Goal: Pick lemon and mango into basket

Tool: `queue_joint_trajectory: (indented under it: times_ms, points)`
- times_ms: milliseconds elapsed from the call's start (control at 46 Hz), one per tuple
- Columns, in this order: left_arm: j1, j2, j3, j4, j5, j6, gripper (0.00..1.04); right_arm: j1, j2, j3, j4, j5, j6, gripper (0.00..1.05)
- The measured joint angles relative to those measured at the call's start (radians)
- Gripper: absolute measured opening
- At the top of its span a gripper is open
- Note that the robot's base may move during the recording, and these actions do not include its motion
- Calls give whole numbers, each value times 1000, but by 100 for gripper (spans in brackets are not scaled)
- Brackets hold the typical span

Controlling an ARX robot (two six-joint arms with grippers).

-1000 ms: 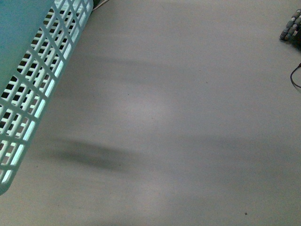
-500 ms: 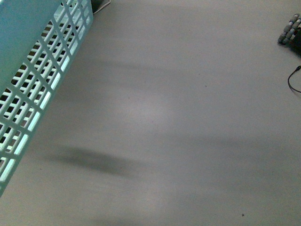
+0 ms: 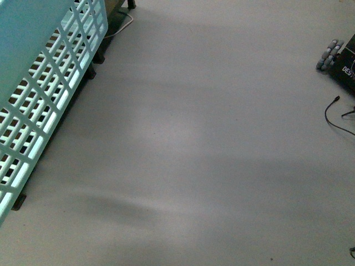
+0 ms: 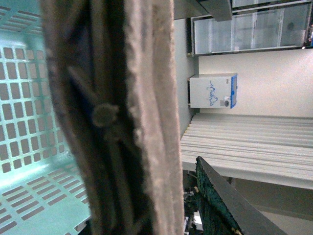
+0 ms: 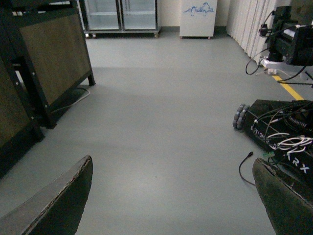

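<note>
The pale aqua basket [image 3: 44, 94] fills the left edge of the front view, hanging above the grey floor with its slotted wall toward me. In the left wrist view its brown ribbed handle [image 4: 112, 117] runs close across the picture, with the slotted basket wall [image 4: 29, 122] behind it. My left gripper [image 4: 164, 205] is shut on that handle; only one dark green finger pad [image 4: 220, 205] shows. My right gripper [image 5: 171, 196] is open over bare floor, with nothing between its fingers [image 5: 54, 205]. Neither arm shows in the front view. The lemon and the mango are out of view.
A black wheeled robot base [image 3: 339, 61] with a loose cable [image 3: 333, 111] stands at the right. Dark cabinets on legs [image 5: 49, 58] line the left side, just beyond the basket. A white chest [image 5: 198, 19] and glass-door fridges [image 5: 122, 14] stand at the far wall.
The front view has shifted: the wheeled base and cable have slid further into the picture, and cabinet legs now show beside the basket. The basket wall stays at the left edge.
</note>
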Motion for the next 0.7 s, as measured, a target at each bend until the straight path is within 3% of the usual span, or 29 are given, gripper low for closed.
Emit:
queue_joint_trajectory:
  times_ms: [696]
  points:
    - [0, 0, 0, 0, 1, 2, 28, 0, 0, 0, 0, 0, 0, 96]
